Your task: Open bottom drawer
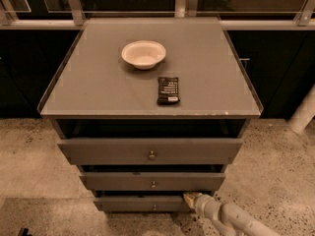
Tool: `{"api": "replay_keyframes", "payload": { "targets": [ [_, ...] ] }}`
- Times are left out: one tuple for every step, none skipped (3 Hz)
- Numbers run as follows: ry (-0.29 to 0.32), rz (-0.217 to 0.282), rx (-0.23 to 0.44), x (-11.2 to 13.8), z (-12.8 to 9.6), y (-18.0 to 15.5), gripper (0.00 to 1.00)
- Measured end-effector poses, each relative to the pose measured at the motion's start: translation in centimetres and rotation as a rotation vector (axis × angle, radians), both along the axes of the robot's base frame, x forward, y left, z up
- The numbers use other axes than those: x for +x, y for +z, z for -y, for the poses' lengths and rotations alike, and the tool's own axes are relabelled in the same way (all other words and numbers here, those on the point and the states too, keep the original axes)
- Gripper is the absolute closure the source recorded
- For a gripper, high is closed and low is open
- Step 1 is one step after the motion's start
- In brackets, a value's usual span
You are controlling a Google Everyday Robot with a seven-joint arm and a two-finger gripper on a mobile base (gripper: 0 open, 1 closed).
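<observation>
The bottom drawer (138, 204) is the narrowest, thinnest grey front, lowest of three, with a small round metal knob (154, 207) at its centre. It stands slightly out from the cabinet, with a dark gap above its top edge. My gripper (189, 197) comes in from the lower right on a pale arm (229, 219). Its tip sits at the drawer's upper right edge, to the right of the knob. Whether it touches the drawer does not show.
The middle drawer (152, 181) and the widest top drawer (150, 151) hang above, both slightly out. On the grey cabinet top (98, 87) sit a white bowl (143, 53) and a dark snack bar (168, 90). Speckled floor lies around; a white post (302, 114) stands at right.
</observation>
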State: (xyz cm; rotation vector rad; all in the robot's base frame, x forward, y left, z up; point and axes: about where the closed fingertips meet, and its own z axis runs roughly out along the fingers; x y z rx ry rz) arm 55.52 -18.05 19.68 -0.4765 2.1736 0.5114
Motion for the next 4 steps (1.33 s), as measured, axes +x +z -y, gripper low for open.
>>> {"api": "replay_keyframes", "payload": {
  "targets": [
    [-0.006, -0.001, -0.001, 0.1, 0.2, 0.2, 1.00],
    [-0.038, -0.020, 0.005, 0.6, 0.7, -0.1, 1.00],
    [-0.054, -0.031, 0.010, 0.7, 0.9, -0.2, 1.00],
    [-0.082, -0.048, 0.020, 0.3, 1.6, -0.3, 1.00]
  ]
}}
